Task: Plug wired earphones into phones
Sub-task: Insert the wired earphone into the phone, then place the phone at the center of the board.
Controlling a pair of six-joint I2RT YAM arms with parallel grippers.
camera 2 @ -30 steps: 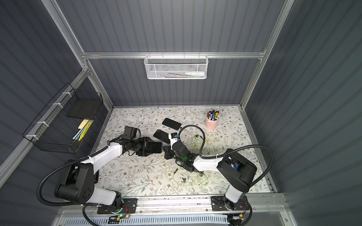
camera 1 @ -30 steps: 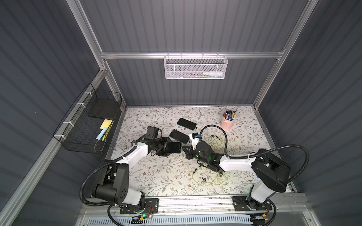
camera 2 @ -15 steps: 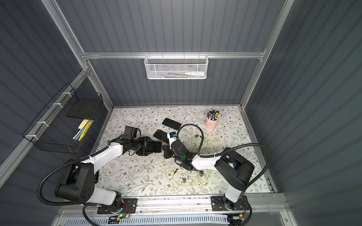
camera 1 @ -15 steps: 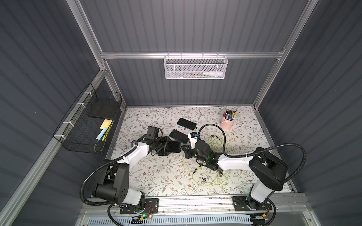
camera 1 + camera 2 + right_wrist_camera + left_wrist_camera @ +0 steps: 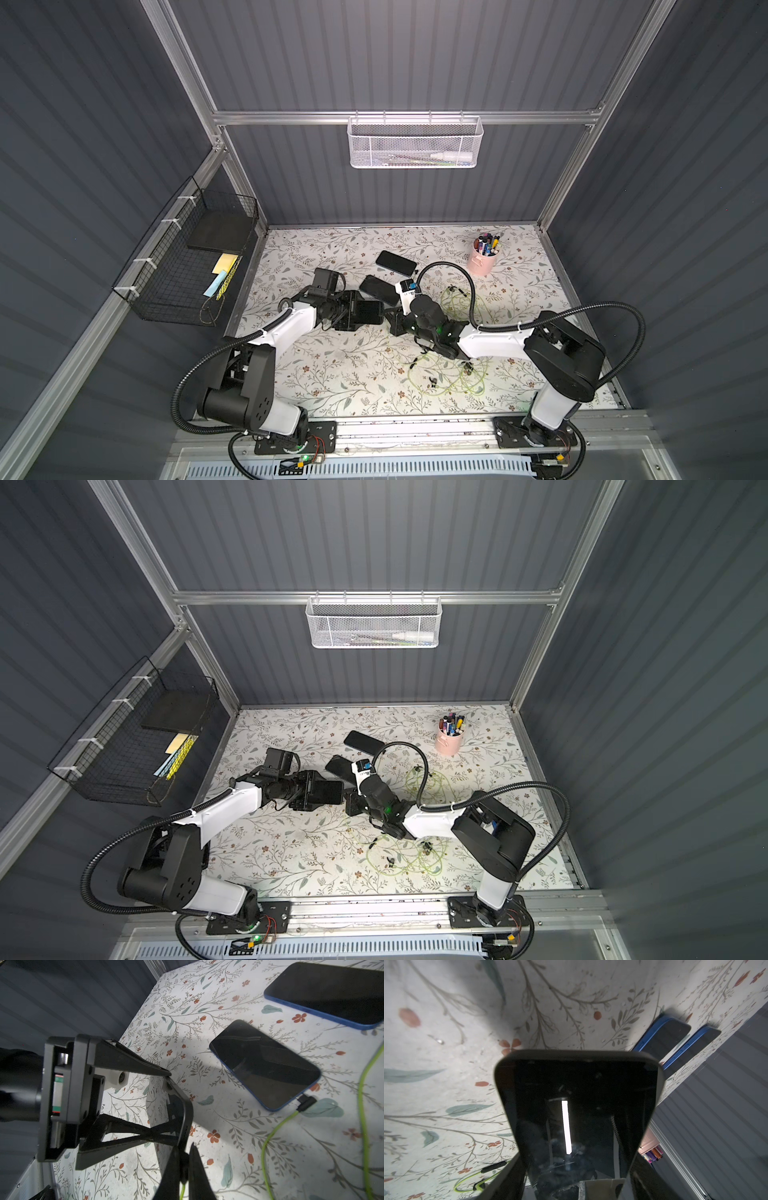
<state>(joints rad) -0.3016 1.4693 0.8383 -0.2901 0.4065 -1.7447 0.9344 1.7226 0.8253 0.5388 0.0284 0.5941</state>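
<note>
My left gripper (image 5: 362, 312) (image 5: 575, 1167) is shut on a black phone (image 5: 370, 311) (image 5: 577, 1105) (image 5: 329, 791), held off the table by its sides. My right gripper (image 5: 395, 323) (image 5: 185, 1152) is shut on a black earphone plug (image 5: 184, 1167) with a yellow-green cable trailing behind it. The plug sits right at the end of the held phone's edge (image 5: 186, 1118); I cannot tell whether it is in the port. Two more phones (image 5: 395, 262) (image 5: 379, 289) lie flat behind. One of them (image 5: 264, 1066) has a plug (image 5: 305, 1103) in its end. A tangle of earphones (image 5: 449, 376) lies at the front.
A pink cup of pens (image 5: 482, 259) stands at the back right. More yellow-green cable (image 5: 457, 297) loops behind the right arm. A black wire basket (image 5: 187, 266) hangs on the left wall and a white mesh basket (image 5: 413, 143) on the back wall.
My right gripper has edged a little to the left, closer to the held phone. The left arm and its phone have stayed put.
</note>
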